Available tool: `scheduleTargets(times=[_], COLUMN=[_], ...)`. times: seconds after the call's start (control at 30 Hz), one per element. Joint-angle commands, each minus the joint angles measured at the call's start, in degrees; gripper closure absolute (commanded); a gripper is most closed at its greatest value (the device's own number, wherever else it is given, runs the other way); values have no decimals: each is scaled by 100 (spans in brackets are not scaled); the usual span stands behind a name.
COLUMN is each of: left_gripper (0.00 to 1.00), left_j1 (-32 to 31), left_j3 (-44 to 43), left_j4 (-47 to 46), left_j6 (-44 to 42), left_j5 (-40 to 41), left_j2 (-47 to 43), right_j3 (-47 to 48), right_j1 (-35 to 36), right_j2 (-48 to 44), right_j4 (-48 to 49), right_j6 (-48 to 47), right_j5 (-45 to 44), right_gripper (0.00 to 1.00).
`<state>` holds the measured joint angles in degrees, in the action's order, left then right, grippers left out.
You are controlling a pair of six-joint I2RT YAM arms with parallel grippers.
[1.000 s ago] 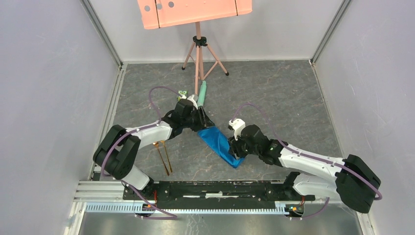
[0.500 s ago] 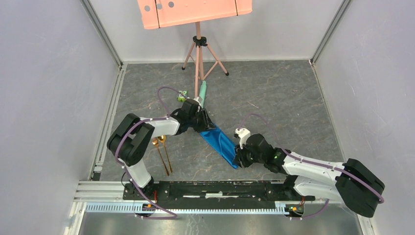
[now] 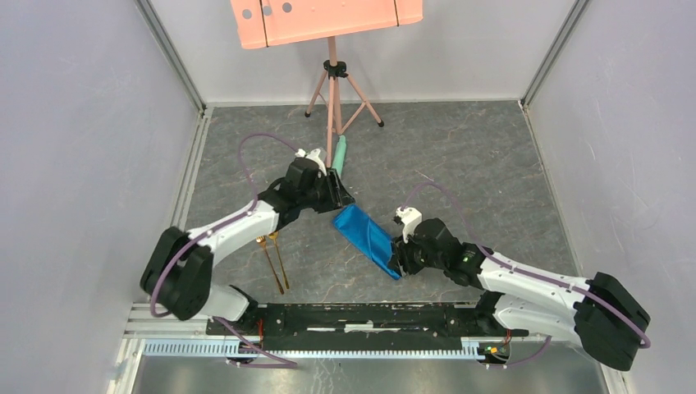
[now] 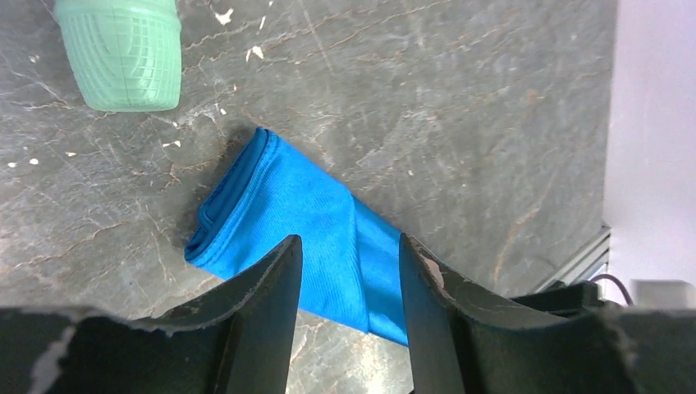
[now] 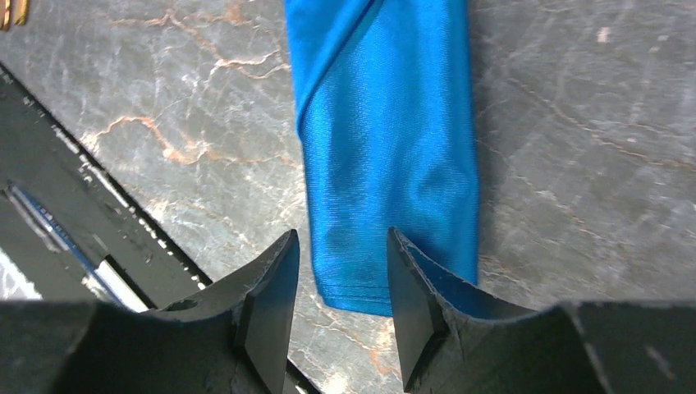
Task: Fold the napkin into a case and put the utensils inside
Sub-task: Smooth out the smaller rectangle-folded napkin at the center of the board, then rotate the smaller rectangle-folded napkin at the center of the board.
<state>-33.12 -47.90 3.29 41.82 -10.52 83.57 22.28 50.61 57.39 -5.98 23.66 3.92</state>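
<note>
One napkin (image 3: 367, 240) is counted: bright blue, folded into a narrow long strip and laid flat on the bench (image 3: 476, 164) near its middle, running from 11 o'clock to 5 o'clock. In the right wrist view a diagonal fold line is seen across it.

Two utensils (image 3: 275, 261) are counted, gold and thin. They are laid just beside each other on the bare bench at 8 o'clock of the napkin and apart from it, with heads toward 12 o'clock. Which one is the fork cannot be told at this size.

Two arms are counted. The left fingers (image 4: 277, 283) are held above the 11 o'clock end of the napkin. They are spread apart and released, with cloth and bare bench seen below through the gap. The right fingers (image 5: 272, 283) are held over the 5 o'clock end, likewise spread and released, with nothing grasped.

One pale green tube (image 3: 339, 154) is seen at 12 o'clock of the napkin's far end, near it but not touching. One tripod (image 3: 332, 90) is stood at 12 o'clock on the bench, and one pink board (image 3: 324, 20) is carried on top of it.
</note>
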Motion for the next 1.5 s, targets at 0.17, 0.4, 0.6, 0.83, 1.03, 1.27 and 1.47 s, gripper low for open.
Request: scheduleTargets(times=[0.17,0.4,0.6,0.83,1.03,1.27,1.47], left_gripper=[45,44,44,43,43,44,44], left_j1=[188,205,208,112,-87,-181,-194], left_j3=[663,706,836,425,-525,-1594,-2203], left_j4=[392,613,154,-200,-148,388,571], left_j6=[-280,-331,-33,-182,-771,-1390,-1696], left_j5=[64,72,-316,-1014,-898,-717,-767], left_j2=[-1127,-1663,-1579,-752,297,1334,1937], right_j3=[26,-73,2179,3029,1462,391,-227], right_j1=[59,-1764,-2771,-2806,-3547,-3972,-4252], right_j2=[597,953,2952,2661,1479,784,1033], right_j4=[369,-85,782,-471,282,884,1821], right_j6=[209,-158,-1178,-1387,-445,138,549], right_j5=[87,-904,-665,-883,659,1297,1658], right_gripper=[49,45,35,28,33,34,39])
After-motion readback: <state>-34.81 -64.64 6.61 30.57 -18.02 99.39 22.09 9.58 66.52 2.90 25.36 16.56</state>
